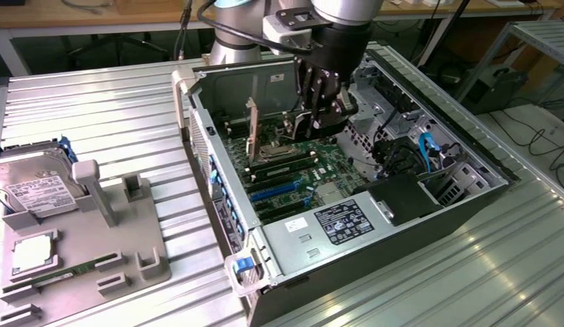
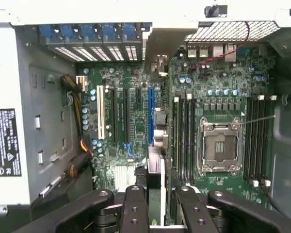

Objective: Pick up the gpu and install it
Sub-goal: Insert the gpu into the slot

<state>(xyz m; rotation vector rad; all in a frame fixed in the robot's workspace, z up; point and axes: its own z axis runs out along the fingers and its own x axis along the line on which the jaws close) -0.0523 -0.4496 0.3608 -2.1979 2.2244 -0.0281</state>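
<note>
1. The gpu (image 1: 253, 133) stands on edge inside the open computer case (image 1: 464, 146), over the motherboard (image 2: 218, 87).
2. The hand (image 2: 161, 199) grips the card's upper edge, fingers (image 2: 136, 208) closed against it.
3. A hard drive (image 1: 32, 187) rests on the tabletop (image 1: 110, 116) fixture.

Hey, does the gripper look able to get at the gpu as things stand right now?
Probably yes. The computer case lies with its side open, the gripper is down inside it, and the wrist view shows the gpu standing edge-on right in front of it with nothing between them.

No legible text on any label
</note>
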